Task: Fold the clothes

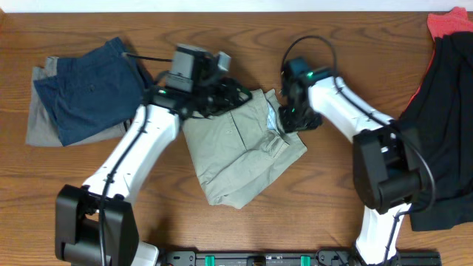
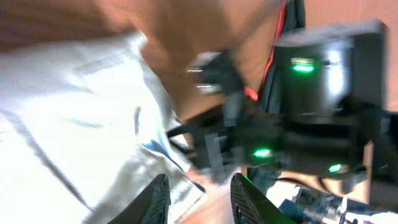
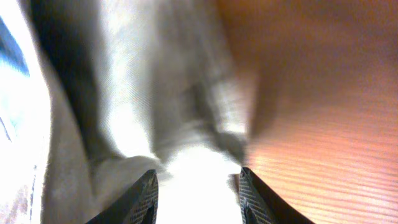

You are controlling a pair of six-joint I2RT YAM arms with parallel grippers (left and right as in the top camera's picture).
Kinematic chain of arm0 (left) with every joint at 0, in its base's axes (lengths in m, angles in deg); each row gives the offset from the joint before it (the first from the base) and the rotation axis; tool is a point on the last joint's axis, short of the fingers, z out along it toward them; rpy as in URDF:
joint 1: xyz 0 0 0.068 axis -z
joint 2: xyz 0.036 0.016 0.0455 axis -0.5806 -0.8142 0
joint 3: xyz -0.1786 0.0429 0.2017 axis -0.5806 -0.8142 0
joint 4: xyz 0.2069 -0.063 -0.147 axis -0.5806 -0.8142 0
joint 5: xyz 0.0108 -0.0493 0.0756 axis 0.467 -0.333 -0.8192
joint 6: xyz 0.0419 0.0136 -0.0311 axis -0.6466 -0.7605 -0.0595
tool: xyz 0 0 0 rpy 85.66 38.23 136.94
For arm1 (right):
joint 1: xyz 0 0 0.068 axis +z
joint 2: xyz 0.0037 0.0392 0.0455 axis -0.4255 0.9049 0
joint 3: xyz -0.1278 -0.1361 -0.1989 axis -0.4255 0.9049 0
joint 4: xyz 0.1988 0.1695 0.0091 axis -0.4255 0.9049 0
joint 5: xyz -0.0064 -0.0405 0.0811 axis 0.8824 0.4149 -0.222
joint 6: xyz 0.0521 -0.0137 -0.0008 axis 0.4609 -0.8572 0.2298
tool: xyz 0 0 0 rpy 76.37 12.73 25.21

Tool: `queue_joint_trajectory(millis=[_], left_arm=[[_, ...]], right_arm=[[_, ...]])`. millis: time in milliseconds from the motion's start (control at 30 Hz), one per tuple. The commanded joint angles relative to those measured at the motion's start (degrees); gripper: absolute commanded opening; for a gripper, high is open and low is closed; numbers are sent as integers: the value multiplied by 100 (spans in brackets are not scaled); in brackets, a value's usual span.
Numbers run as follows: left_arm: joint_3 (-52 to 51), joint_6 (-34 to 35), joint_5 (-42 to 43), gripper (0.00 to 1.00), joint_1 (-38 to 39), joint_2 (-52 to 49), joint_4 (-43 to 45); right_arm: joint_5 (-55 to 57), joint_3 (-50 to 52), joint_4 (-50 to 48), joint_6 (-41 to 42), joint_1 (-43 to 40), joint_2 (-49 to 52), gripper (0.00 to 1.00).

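Note:
The khaki-beige shorts (image 1: pixel 240 151) lie partly folded in the middle of the table. My left gripper (image 1: pixel 230 94) is open over their top left edge; in the left wrist view its fingers (image 2: pixel 200 199) straddle the pale cloth's edge (image 2: pixel 68 118). My right gripper (image 1: pixel 293 118) is open at the shorts' top right corner; its fingers (image 3: pixel 198 193) sit around bright beige cloth (image 3: pixel 155 93). Navy shorts (image 1: pixel 89 89) lie on a grey piece (image 1: pixel 38 111) at the left. A black-and-red garment (image 1: pixel 443 111) lies at the right.
Bare wooden table (image 1: pixel 310 207) surrounds the shorts. The right arm's base (image 1: pixel 384 177) stands between the shorts and the black garment. The left arm's base (image 1: pixel 92 229) is at the front left. A black rail (image 1: pixel 295 258) runs along the front edge.

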Motion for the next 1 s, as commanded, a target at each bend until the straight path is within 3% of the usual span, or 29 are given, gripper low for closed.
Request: queue_joint_trajectory(millis=[0,133,233,300,500,600,867,900,967], left_arm=[[144,-481,151,38,-579,146,22],[142,-785,-776,45,-1008,133,-42],[142,-979,-1438,46,-1080,15,-79],[142,-986,-1665,46,-1078,-136,-142],[142,-1113,-1659,46,-1078,-529,-382],[142,-1222,-1661,50,-1080,-605,-557],[142,-1294,-1659,51,-1080,-603,-1023],[142,-1300,-1659,51,-1080,-603,-1064],[142,-1300,-1661,51,-1080,-603,-1123]], right_arm=[[155,-645,234,39,-291,-516,41],[-1058,-903,326,-424,-291,-931,36],[-2354,-903,367,-831,-111,-1054,35],[-2643,-863,494,-890,107,-1019,36],[-1211,-487,778,-251,590,-940,41],[-599,-109,640,-83,713,-938,54],[-481,824,4,90,730,-933,56],[-485,903,-52,142,730,-933,55],[-763,1012,-109,131,730,-933,32]])
